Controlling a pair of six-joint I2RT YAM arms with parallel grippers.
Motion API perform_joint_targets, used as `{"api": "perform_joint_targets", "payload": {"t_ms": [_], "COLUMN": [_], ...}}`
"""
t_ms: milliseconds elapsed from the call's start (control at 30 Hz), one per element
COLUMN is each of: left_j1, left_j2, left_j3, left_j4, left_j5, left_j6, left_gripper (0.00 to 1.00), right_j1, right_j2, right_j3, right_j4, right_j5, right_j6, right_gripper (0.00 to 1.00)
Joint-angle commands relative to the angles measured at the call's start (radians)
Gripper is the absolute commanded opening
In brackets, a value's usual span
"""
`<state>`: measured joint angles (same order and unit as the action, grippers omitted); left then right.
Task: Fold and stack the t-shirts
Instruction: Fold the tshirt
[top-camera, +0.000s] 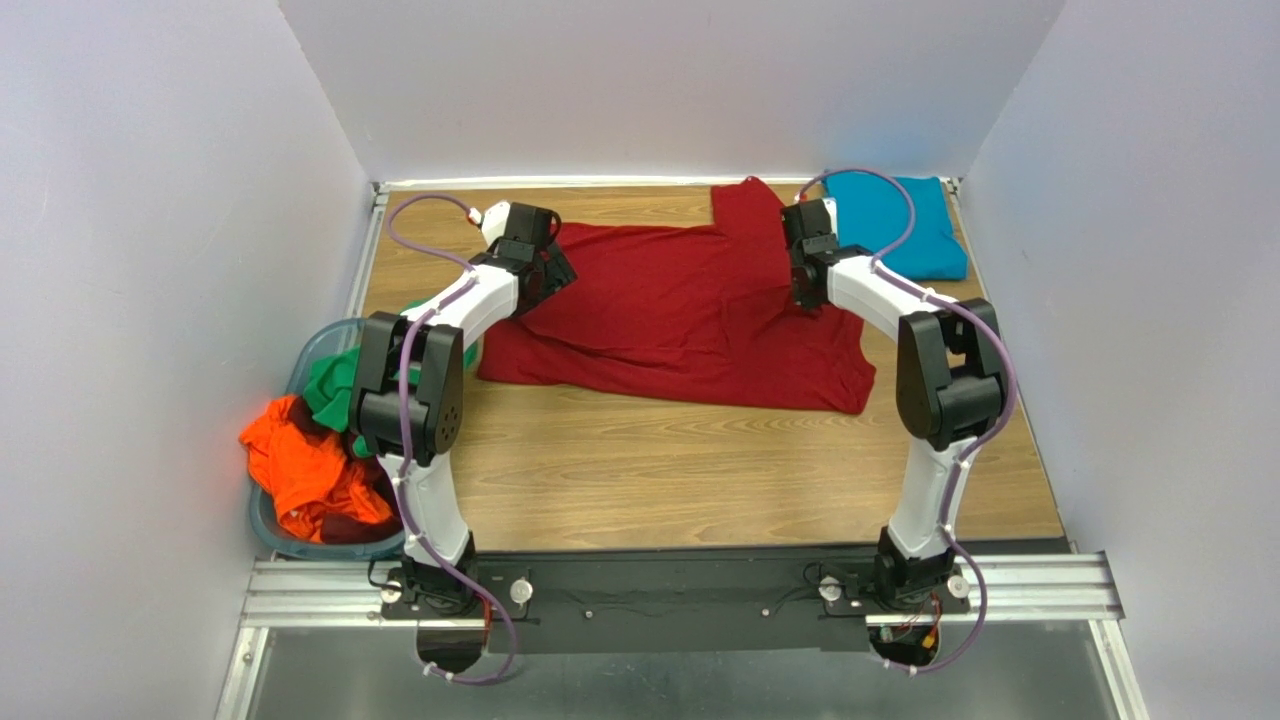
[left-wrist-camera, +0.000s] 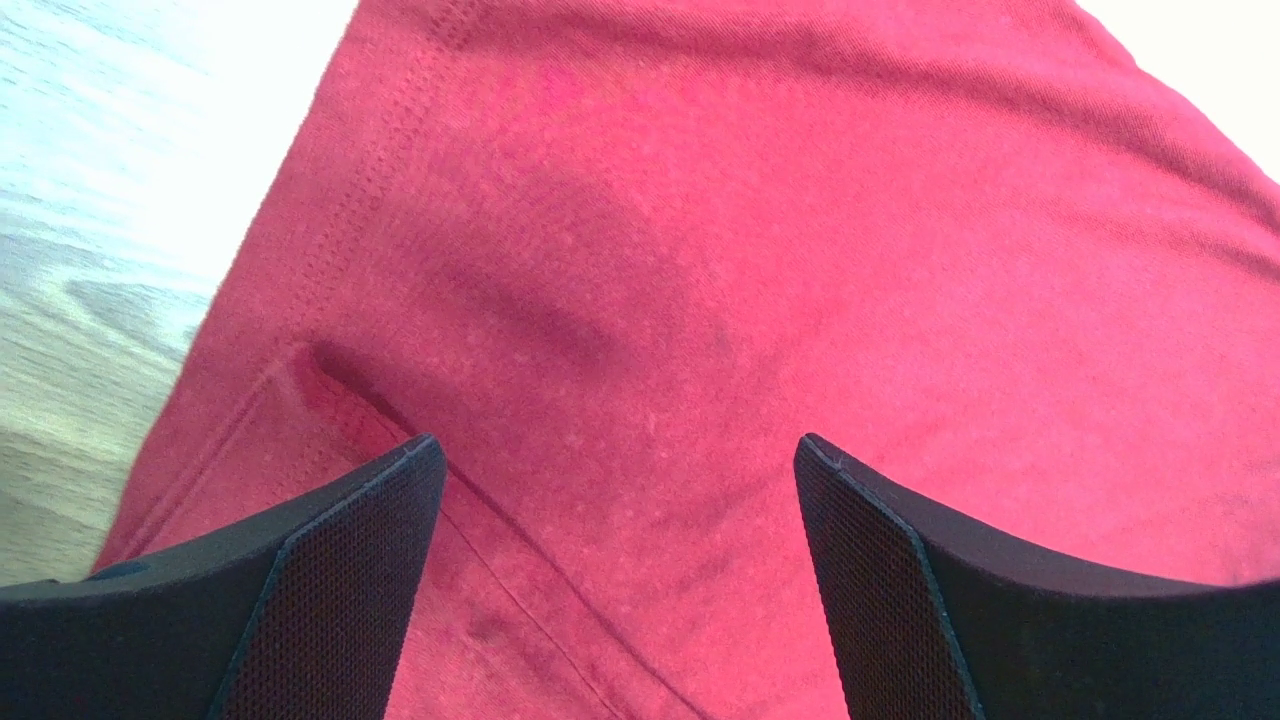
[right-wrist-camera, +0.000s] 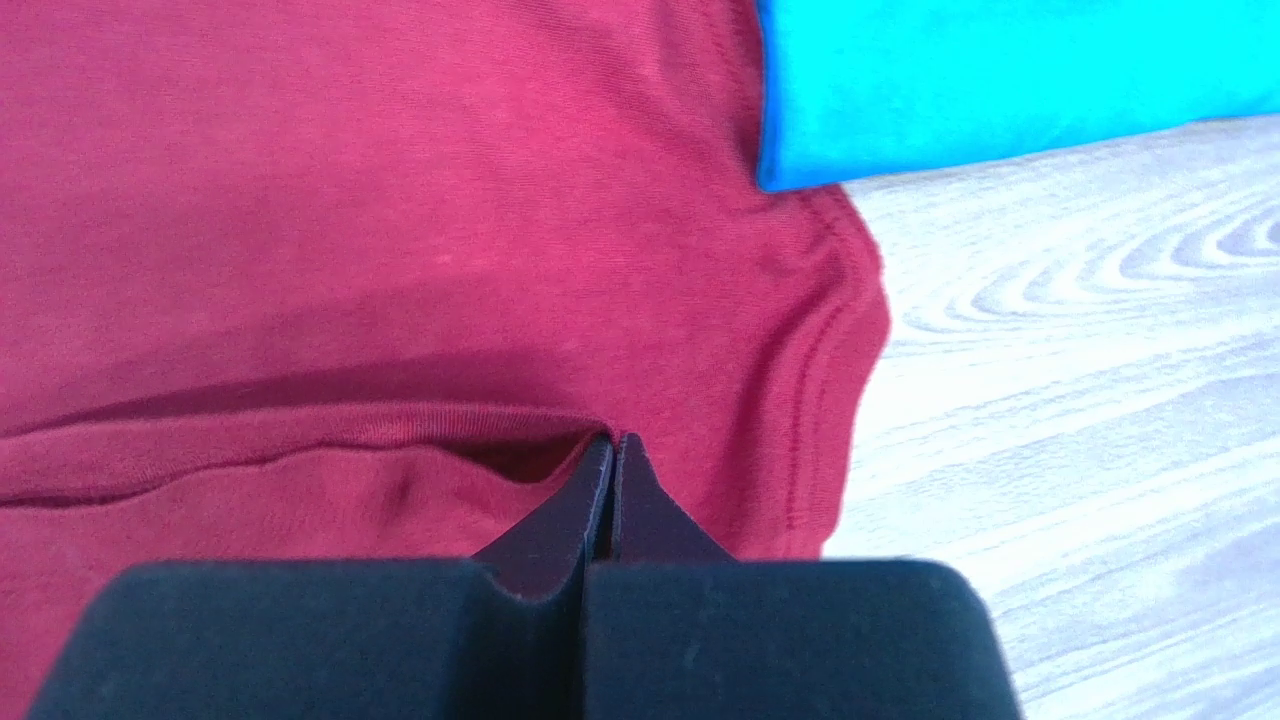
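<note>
Across the far half of the wooden table (top-camera: 676, 480) the dark red t-shirt (top-camera: 676, 308) lies spread out. It is a soft matte knit, mostly flat with shallow wrinkles. One sleeve points at the far wall, and the near hem slants toward the right.

The right gripper (right-wrist-camera: 609, 447) is at the shirt's right side. Its smooth black jaws are clenched tip to tip on a ribbed, double-stitched edge of the red cloth, which rises to meet them with a shadow under the fold. Just right of that edge the cloth ends in a rounded stitched border, and pale wood grain shows beyond it.

The left gripper (left-wrist-camera: 616, 450) hangs over the shirt's left part. Its jaws are released and stand wide apart, and the mesh-textured pads (left-wrist-camera: 338, 600) flank a stitched seam and a small pucker.

The teal-blue t-shirt (top-camera: 902, 225) is folded into a neat rectangle in the far right corner, its corner touching the red shirt.

At the left edge a translucent bluish tub (top-camera: 275, 528) holds the green t-shirt (top-camera: 334, 387) and the bright orange t-shirt (top-camera: 301, 465). Both are crumpled, and the orange one spills over the rim.

Wood grain runs between the red shirt's near hem and the arm bases. White walls close in the left, far and right sides.
</note>
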<state>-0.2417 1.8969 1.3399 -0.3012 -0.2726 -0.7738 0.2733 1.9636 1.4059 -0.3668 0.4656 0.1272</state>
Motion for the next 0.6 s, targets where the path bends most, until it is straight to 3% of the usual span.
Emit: {"api": "perform_joint_targets", "payload": {"t_ms": [0, 233, 267, 300, 500, 567], "left_j1": [0.012, 0.024, 0.024, 0.024, 0.025, 0.025], "left_j2": [0.013, 0.011, 0.01, 0.008, -0.004, -0.016], "left_j3": [0.022, 0.016, 0.015, 0.015, 0.013, 0.004], "left_j4": [-0.003, -0.001, -0.001, 0.0, -0.001, -0.001], "left_j5": [-0.036, -0.037, -0.036, -0.037, -0.034, -0.03], "left_j6": [0.015, 0.013, 0.014, 0.015, 0.021, 0.021], "left_gripper": [0.93, 0.93, 0.93, 0.93, 0.93, 0.93], "right_j1": [-0.023, -0.062, -0.065, -0.065, -0.065, -0.066], "right_j2": [0.038, 0.057, 0.061, 0.066, 0.099, 0.098], "right_j3": [0.025, 0.039, 0.041, 0.045, 0.1, 0.116], "right_j4": [-0.006, -0.014, -0.015, -0.015, -0.015, -0.02], "right_j5": [0.061, 0.056, 0.054, 0.061, 0.109, 0.125], "right_j6": [-0.018, 0.002, -0.003, -0.015, -0.024, -0.031], "right_gripper": [0.01, 0.02, 0.06, 0.19, 0.26, 0.37]}}
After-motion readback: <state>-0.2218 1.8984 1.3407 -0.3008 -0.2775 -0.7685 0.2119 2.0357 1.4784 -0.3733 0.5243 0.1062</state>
